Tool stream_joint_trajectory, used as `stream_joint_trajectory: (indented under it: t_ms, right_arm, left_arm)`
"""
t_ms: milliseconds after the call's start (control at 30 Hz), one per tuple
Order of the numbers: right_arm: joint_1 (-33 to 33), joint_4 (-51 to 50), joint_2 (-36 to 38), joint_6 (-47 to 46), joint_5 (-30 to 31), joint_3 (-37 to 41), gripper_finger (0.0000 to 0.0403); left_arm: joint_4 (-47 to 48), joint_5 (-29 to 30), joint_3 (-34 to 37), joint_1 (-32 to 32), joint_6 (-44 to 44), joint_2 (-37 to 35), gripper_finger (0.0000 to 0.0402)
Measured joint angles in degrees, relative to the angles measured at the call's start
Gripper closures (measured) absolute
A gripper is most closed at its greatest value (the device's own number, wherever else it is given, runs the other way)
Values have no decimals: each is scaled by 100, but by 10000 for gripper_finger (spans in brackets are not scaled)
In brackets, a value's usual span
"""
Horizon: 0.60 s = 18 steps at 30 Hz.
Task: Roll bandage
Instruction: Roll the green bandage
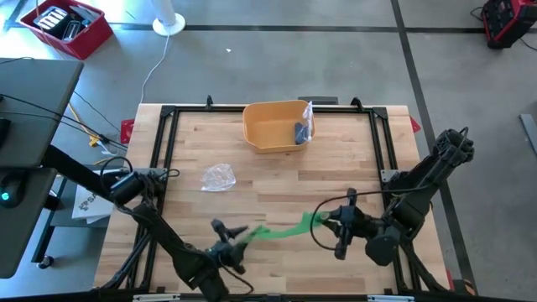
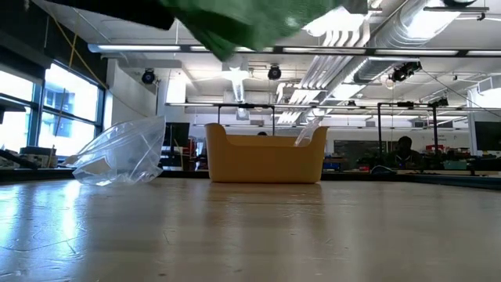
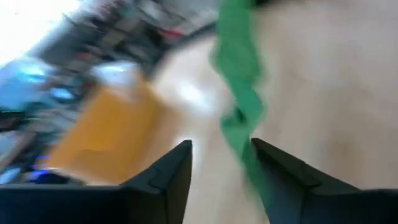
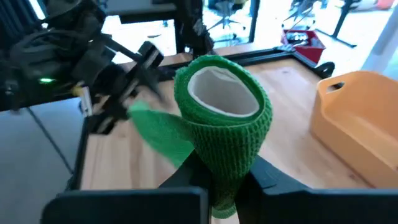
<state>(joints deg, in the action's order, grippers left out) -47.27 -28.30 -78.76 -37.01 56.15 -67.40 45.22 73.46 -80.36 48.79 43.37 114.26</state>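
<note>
- The right claw hung over the table near its front edge, toward the right side, and was clenched on the roll of green bandage.
- In the right wrist view the roll stood upright between that claw's fingers, its pale hollow core facing up.
- A loose tail of bandage ran from the roll leftward along the front of the table to the left claw.
- The left claw sat near the front edge, left of the middle, with its fingers spread apart.
- In the left wrist view the green strip passed close by one finger; whether it touched that finger I could not tell.
- A yellow bin stood at the back edge of the table, near the middle.
- A clear packet with something dark inside leaned in the right end of the bin.
- A crumpled clear bag lay on the table left of centre, in front of the bin and apart from it.
- In the low view the bag showed left of the bin, and a green fold of bandage hung across the top.
- A red crate sat on the floor beyond the table's back left corner.
</note>
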Motion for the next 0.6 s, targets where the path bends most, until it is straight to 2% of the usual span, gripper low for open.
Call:
stream_joint_trajectory:
  t_ms: [67,167,233,267,400,533,600]
  right_arm:
    - [8,-35,0,0,160,0,380]
    - [76,-146,20,-10,331,-2,380]
    - [140,-196,51,-42,401,-6,380]
    - [164,-263,69,-42,408,-26,380]
    - [296,-850,79,-50,434,-345,380]
    - [467,-1648,87,-320,844,-740,380]
    - [589,-1997,87,-538,975,-800,380]
  left_arm:
    - [-702,-894,0,0,-779,0,234]
    - [-1738,-2557,0,-97,-1968,2,230]
    - [-1785,-3175,-2,-168,-2321,2,229]
    - [-1611,-3236,-2,-189,-2361,0,229]
    - [-226,-2738,0,-294,-1869,-16,229]
    - [1028,-1648,9,-358,-937,-57,229]
    - [1286,-1037,9,-345,-531,-164,229]
